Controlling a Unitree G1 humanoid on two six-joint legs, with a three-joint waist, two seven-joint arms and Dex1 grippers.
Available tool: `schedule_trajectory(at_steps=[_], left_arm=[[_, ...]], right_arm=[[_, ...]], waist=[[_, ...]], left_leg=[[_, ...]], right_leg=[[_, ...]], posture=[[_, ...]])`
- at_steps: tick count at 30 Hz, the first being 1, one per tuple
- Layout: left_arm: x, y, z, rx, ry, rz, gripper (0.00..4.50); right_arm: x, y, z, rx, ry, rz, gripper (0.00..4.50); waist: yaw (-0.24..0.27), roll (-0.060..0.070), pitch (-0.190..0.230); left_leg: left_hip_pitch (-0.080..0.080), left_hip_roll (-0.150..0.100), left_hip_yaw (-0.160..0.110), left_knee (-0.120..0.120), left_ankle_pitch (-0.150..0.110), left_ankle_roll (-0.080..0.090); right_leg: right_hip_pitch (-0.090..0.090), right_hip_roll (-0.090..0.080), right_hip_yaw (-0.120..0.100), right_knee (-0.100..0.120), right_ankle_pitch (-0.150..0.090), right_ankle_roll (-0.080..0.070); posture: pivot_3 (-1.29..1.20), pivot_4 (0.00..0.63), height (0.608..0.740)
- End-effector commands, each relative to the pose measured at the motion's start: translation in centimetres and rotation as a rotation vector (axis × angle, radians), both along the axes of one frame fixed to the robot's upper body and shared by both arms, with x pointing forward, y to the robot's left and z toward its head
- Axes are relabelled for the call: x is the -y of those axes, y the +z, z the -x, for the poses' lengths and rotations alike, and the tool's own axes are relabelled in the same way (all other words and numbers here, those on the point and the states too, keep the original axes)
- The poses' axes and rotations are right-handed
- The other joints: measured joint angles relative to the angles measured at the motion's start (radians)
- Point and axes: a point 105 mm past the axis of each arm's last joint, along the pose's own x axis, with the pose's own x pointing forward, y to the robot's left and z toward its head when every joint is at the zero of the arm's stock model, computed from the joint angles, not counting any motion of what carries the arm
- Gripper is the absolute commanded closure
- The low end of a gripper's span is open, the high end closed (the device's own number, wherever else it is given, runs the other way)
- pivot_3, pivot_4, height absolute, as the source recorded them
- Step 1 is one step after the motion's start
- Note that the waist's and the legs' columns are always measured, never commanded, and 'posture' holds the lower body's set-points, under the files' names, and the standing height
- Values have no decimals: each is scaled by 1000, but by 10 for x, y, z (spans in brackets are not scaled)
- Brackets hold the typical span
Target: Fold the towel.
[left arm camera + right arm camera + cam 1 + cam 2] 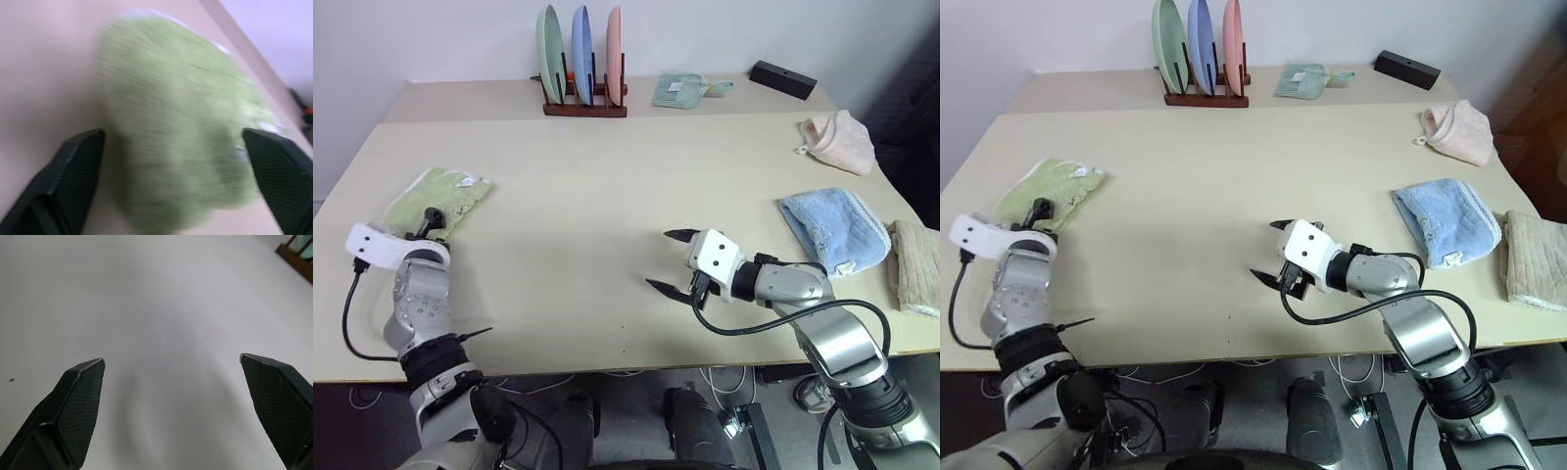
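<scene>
**Green towel lies folded at the table's left edge, both grippers empty**

Seen from the left eye view, the towel (437, 201) lies folded at about nine o'clock on the table (607, 225), close to its left edge. The left gripper (432, 219) sits over the towel's near end. The right gripper (671, 261) hovers above bare table near the middle, jaws wide, holding nothing. At three o'clock lie a light blue towel (832, 227) and a beige cloth (918, 264); a pale pink cloth (840, 140) sits at two o'clock. A plate rack (584, 69), a small teal dustpan (683, 90) and a black box (783, 79) stand at twelve, well apart from the work.

From the left wrist view, both black fingers (73, 166) stand wide with the green towel between and ahead of them, gripping nothing. The risk, in my judgement, is that a finger snags the terry pile as the arm moves, dragging the fold open or nudging the towel over the nearby edge.

From the right wrist view, the fingers (80, 401) are spread wide over empty tabletop. Nothing blocks either arm.
</scene>
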Motion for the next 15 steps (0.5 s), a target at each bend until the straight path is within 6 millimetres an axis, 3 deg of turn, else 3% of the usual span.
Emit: schedule_trajectory(at_steps=[1,3,5,6,8,10,12,15], left_arm=[[-18,40,14,71,25,-191,80],[-6,64,10,73,-84,-399,80],[21,78,0,56,-240,-593,80],[53,82,-8,70,-408,-693,80],[106,77,-14,95,-672,-814,80],[139,67,-14,102,-830,-878,80],[158,52,-13,67,-929,-970,80],[167,33,-15,33,-994,-995,80]], right_arm=[[7,10,1,41,-2,-1,0],[14,13,-2,38,-31,-15,0],[23,15,-6,37,-58,-25,0],[27,16,-10,42,-78,-27,0],[38,19,-18,47,-125,-47,0],[50,22,-25,49,-184,-91,0],[67,21,-33,43,-276,-142,0],[89,9,-30,20,-357,-138,0]], waist=[[3,-1,0],[6,-2,1],[13,-2,1],[19,-2,1],[30,-2,1],[29,-2,1],[21,-2,1],[-1,-1,1]], left_leg=[[0,0,0,0,0,0],[0,0,0,0,0,0],[-1,0,0,0,0,0],[-1,0,0,0,0,0],[0,-1,0,1,0,0],[0,-1,0,1,0,0],[0,-1,1,0,0,0],[0,0,1,-2,0,0]], right_leg=[[0,0,0,0,0,0],[0,0,0,0,0,0],[1,0,0,0,0,0],[1,0,0,-1,0,-1],[3,0,0,-2,0,-2],[3,-1,0,-3,0,-3],[2,-1,0,-3,0,-3],[-1,0,0,-1,0,-1]], posture=[[0,150,740],[0,150,740],[0,150,740],[0,150,740],[0,150,740],[0,150,740],[0,150,740],[0,150,740]])
